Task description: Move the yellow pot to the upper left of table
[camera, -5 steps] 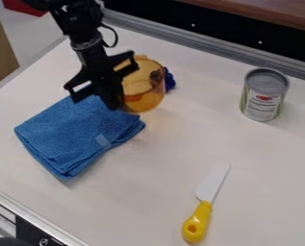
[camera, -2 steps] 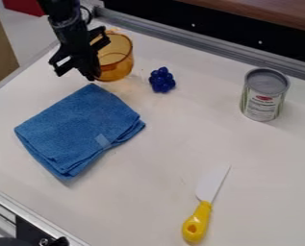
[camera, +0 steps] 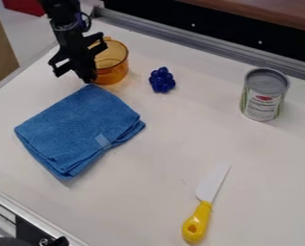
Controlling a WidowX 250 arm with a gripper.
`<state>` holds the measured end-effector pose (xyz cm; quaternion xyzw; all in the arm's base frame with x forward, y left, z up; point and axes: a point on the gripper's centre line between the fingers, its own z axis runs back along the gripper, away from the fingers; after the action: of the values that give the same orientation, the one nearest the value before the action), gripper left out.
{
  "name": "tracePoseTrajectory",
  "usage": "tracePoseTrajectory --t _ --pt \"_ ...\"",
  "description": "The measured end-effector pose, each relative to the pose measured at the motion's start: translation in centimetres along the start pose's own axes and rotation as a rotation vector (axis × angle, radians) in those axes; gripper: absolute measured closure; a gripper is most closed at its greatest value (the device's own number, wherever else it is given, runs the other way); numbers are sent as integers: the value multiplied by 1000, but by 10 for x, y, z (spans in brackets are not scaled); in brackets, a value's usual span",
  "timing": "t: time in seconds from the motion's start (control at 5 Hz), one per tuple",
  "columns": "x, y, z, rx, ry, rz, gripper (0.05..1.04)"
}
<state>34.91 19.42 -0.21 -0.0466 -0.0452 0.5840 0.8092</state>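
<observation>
Amber and see-through, the yellow pot sits in the upper left of the table, mouth up. The black gripper is at its left side, pointing down, and covers part of the pot's left rim and wall; most of the pot shows to the gripper's right. Whether the gripper is clenched on the wall or has let go, I cannot tell — nor whether the two touch. The arm comes down to it from the top edge, toward the left.

Just below the pot and gripper lies a blue folded cloth, its top corner near the gripper's lower end, a small pale tag on its lower right part. To the right of the pot, near but apart from it, is a dark blue bunch of toy grapes.

Well apart, toward the right edge, a can stands upright, with a grey top and a pale label. Lower down, right of centre, a knife lies flat — yellow handle toward the bottom edge, pale blade slanting up to the right. Beyond the table's far side run a grey metal rail and a black panel, with a brown wooden surface behind.
</observation>
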Motion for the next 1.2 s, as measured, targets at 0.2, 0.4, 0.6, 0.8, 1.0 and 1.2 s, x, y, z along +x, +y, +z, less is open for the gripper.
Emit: tracePoseTrajectory --t 0.2,0.4,0.6,0.8,1.0,1.2 --pt "3 -6 -2 6 -5 2 1021" --pt "4 -5 -4 24 4 3 996" --pt "5 -9 0 24 8 -25 840" --pt "2 -6 -3 26 19 -24 588" --pt "-8 -4 0 7 40 -47 292" --pt "-22 4 24 -21 18 -102 89"
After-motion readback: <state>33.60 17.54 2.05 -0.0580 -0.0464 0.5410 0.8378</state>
